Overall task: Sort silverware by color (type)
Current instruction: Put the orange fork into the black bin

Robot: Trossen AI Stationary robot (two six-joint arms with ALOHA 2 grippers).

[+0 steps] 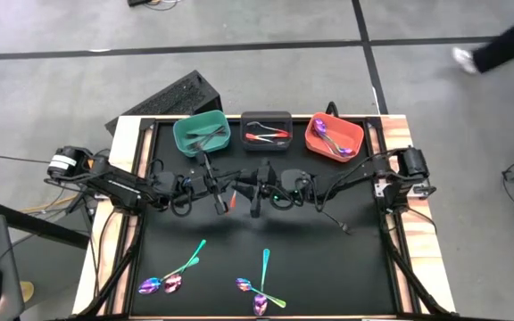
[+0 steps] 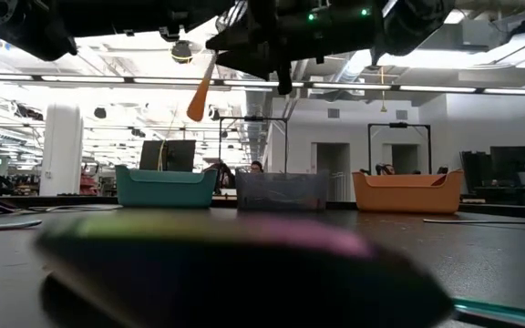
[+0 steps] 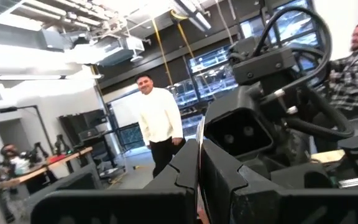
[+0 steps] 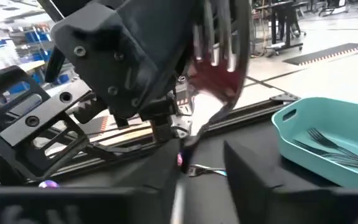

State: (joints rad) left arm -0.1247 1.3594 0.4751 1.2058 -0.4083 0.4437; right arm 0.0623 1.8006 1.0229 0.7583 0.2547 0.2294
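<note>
One orange-red-handled fork (image 1: 232, 201) hangs above the middle of the black counter (image 1: 328, 267), pinched in the left end effector (image 1: 221, 206), whose jaws are clenched on it. Just beside it the right end effector (image 1: 255, 208) stands with jaws parted, grasping nothing. Several iridescent purple-teal spoons and forks (image 1: 261, 287) lie on the counter's near part. Behind stand a teal rectangular bin (image 1: 202, 134), a dark grey bin (image 1: 266, 130) and an orange bin (image 1: 334, 136), each holding silverware.

Left gripper (image 1: 224, 198) jaws closed, right gripper (image 1: 255, 201) jaws parted
</note>
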